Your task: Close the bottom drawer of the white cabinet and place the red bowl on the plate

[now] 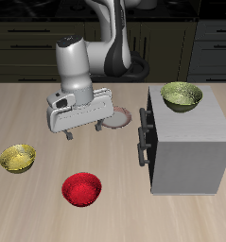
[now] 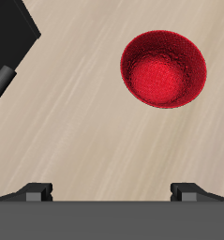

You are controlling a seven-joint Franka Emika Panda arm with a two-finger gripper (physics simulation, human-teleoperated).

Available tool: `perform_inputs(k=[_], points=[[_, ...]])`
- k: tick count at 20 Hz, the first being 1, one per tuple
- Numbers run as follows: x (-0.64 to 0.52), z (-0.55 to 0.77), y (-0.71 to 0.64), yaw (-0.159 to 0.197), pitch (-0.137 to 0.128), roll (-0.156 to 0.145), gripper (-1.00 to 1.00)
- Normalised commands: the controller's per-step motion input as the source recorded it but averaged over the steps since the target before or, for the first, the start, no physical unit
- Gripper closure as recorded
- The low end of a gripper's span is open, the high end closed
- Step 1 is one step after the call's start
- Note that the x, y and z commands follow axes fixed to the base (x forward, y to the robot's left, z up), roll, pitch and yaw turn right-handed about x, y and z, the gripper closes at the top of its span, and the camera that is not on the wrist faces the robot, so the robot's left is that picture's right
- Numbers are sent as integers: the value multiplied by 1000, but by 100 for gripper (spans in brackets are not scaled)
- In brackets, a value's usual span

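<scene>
The red bowl [image 1: 82,188] stands upright on the table near the front edge; it also shows in the wrist view [image 2: 163,68]. My gripper [image 1: 82,132] hovers above the table, farther back than the bowl, open and empty [image 2: 112,192]. The plate [image 1: 119,119] lies just behind the gripper, partly hidden by it, beside the white cabinet [image 1: 190,142]. The bottom drawer [image 1: 147,151], with its dark bar handle, looks level with the upper drawer's front.
An olive-green bowl [image 1: 181,95] sits on top of the cabinet. A yellow-green bowl [image 1: 18,158] stands on the table on the side away from the cabinet. The cabinet's dark front [image 2: 10,37] shows in the wrist view.
</scene>
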Motion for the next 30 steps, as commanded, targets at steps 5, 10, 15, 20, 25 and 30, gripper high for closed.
perform_inputs(k=[5,10,15,20,25,30], points=[[1,168,-132,-302,67,-12,-100],[-12,93,-5,-106,28,-18,-100],[9,111,39,33,-15,-8,-100],[94,224,96,35,-16,11,-100],[84,197,40,25,-17,3,-100],[196,205,-78,30,-21,-13,-100]])
